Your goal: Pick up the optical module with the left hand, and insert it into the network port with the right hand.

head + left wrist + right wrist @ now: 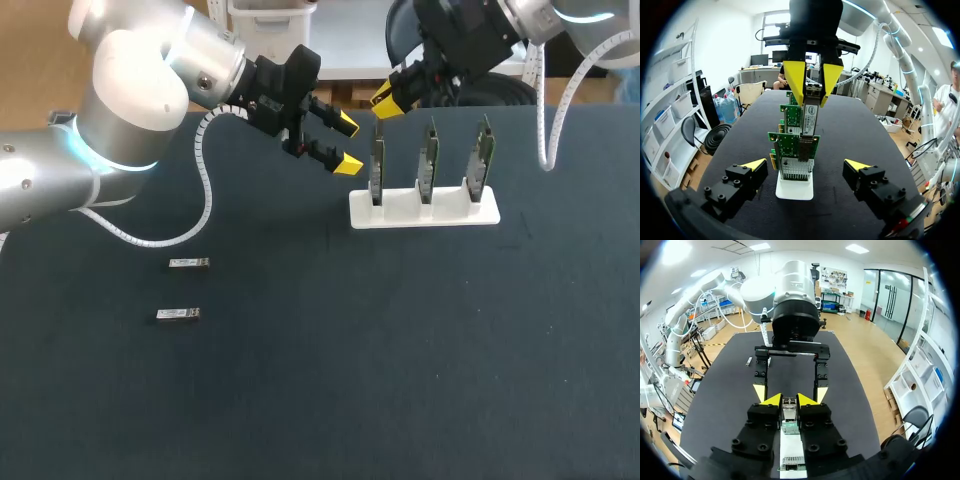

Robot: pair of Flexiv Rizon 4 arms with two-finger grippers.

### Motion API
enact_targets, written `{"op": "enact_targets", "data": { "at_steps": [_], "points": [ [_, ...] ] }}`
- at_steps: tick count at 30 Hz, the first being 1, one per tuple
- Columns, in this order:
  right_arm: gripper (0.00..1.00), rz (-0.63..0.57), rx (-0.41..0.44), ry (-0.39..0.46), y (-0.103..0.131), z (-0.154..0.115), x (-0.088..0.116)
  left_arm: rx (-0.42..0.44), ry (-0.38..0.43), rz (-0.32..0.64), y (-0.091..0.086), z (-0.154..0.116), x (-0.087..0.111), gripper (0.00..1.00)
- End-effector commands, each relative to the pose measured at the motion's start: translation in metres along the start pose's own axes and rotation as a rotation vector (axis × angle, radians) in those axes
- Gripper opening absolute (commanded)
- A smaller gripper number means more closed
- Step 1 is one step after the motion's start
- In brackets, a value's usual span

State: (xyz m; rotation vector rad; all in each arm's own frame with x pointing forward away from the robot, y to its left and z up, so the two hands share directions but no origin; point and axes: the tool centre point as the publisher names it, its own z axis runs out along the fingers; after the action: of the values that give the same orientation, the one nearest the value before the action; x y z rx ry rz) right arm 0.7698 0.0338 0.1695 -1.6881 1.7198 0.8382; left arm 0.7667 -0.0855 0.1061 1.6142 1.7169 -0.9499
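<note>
Left wrist view | optical module [810, 120] pinched inside right claw [812, 97] | left claw [807, 165] spread wide, empty

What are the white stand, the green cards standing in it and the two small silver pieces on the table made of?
White stand: matte, evenly white, probably plastic. Green cards: glossy green circuit board with metal parts. Silver pieces: grey sheen suggests metal casings, but too small to be sure.
</note>
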Motion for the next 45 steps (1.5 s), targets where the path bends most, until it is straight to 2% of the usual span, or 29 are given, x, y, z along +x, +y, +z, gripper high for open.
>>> {"op": "enact_targets", "data": {
  "at_steps": [1, 11, 27, 45],
  "points": [
    [0.0, 0.003, 0.001, 0.005, 0.0003, 0.0016, 0.0025, 0.001, 0.004, -0.002, 0.0009, 0.0005, -0.0008, 1.0],
    [0.0, 0.021, -0.014, 0.0, 0.0013, 0.0042, 0.0066, 0.001, 0.004, -0.002, 0.0009, 0.0005, -0.0008, 1.0],
    [0.0, -0.021, 0.013, 0.001, 0.0019, -0.0007, -0.0025, 0.001, 0.004, -0.002, 0.0009, 0.0005, -0.0008, 1.0],
    [0.0, -0.008, 0.013, 0.011, 0.0006, 0.0022, 0.0037, 0.001, 0.004, -0.002, 0.0009, 0.0005, -0.0008, 1.0]
  ]
}}
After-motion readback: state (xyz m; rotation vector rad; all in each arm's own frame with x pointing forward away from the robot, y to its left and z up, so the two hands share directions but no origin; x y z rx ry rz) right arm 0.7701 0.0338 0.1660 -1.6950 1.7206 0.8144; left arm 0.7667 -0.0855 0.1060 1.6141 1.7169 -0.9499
